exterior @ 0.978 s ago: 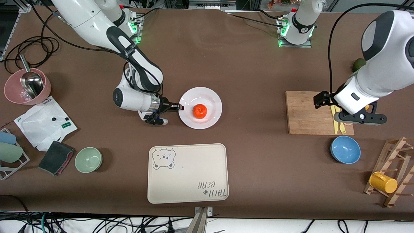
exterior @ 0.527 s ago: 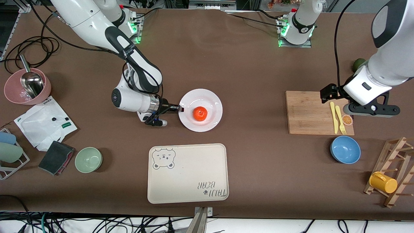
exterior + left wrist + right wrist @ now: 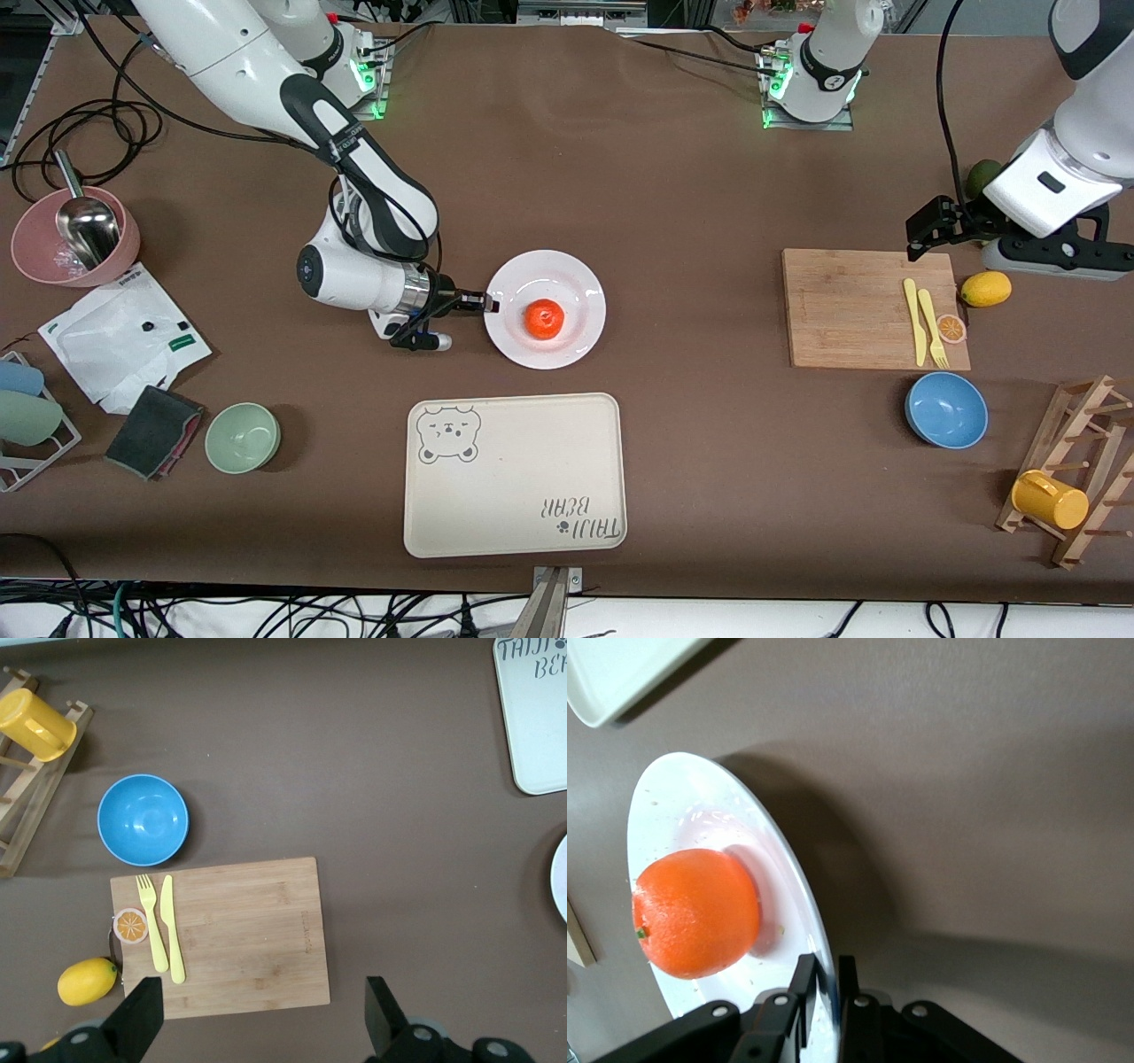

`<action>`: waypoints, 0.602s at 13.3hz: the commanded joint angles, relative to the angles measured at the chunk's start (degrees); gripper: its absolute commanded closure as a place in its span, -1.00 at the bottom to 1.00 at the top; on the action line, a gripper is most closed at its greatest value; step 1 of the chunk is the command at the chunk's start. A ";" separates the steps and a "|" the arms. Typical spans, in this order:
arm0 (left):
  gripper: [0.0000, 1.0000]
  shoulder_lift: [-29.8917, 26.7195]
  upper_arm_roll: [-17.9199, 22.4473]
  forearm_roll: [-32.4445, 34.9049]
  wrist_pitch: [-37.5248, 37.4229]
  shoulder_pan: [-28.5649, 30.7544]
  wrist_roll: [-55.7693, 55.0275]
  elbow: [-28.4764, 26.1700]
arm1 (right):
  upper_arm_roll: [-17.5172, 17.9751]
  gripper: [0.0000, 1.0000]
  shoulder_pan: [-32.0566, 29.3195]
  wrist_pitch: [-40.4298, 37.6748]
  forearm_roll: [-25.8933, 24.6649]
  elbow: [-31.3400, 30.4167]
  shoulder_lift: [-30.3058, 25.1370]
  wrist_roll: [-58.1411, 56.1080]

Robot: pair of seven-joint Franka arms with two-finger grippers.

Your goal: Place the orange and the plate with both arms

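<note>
The white plate (image 3: 574, 285) lies mid-table with the orange (image 3: 544, 319) on it. My right gripper (image 3: 490, 304) is shut on the plate's rim at the edge toward the right arm's end. In the right wrist view the fingers (image 3: 802, 979) pinch the rim of the plate (image 3: 682, 806), the orange (image 3: 695, 912) rests close to them, and a shadow lies under the plate. My left gripper (image 3: 1050, 259) is open and empty, high over the edge of the cutting board (image 3: 842, 306) that is farther from the front camera. It is also open in the left wrist view (image 3: 261, 1023).
A cream bear tray (image 3: 514, 474) lies nearer the front camera than the plate. The board holds a yellow knife and fork (image 3: 921, 321) and an orange slice (image 3: 951, 329). A lemon (image 3: 985, 288), blue bowl (image 3: 946, 409), cup rack (image 3: 1076, 470), green bowl (image 3: 243, 437) and pink bowl (image 3: 75, 235) stand around.
My right gripper has drawn the plate with the orange slightly toward the front camera and the right arm's end. My left arm has risen and moved off the board, uncovering the lemon.
</note>
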 commanded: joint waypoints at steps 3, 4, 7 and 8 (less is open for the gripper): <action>-1.00 -2.94 5.43 -1.46 1.59 -4.25 2.04 -2.87 | 0.31 1.00 -0.57 -0.06 3.89 2.91 0.77 -0.85; -1.00 -2.86 5.53 -1.46 0.02 -4.26 2.04 -2.43 | 0.31 1.00 -0.57 -0.23 4.50 3.18 0.77 -0.85; -1.00 -1.54 5.44 -1.46 -1.84 -3.73 2.04 -0.67 | 0.31 1.00 -0.57 -1.28 5.92 4.32 0.42 -0.85; -1.00 -1.54 5.44 -1.46 -1.84 -3.73 2.30 -0.76 | 0.22 1.00 -0.57 -1.46 5.92 4.58 0.42 -0.85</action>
